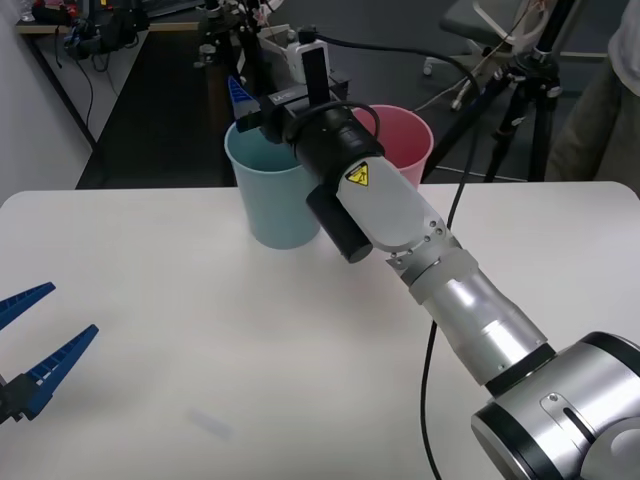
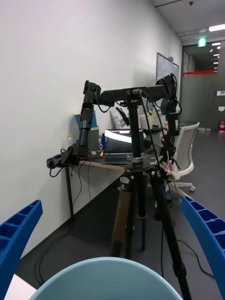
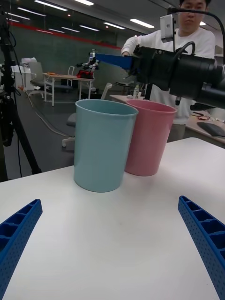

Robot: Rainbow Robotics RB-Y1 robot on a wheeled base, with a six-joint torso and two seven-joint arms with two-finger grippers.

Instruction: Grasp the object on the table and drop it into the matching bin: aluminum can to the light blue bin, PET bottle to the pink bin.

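Now the right gripper [image 2: 112, 248] hangs directly over the mouth of the light blue bin [image 1: 268, 195], its jaws spread apart with nothing between them, while the pink bin [image 1: 408, 140] stands touching the blue one on the white surface [image 1: 200, 340]. No can is visible on the surface or in the jaws, so the drop looks done and the can is presumably inside the blue bin, though its interior is hidden. Next the right arm would need to draw back; the left gripper [image 1: 35, 350] waits well above the surface with jaws apart.
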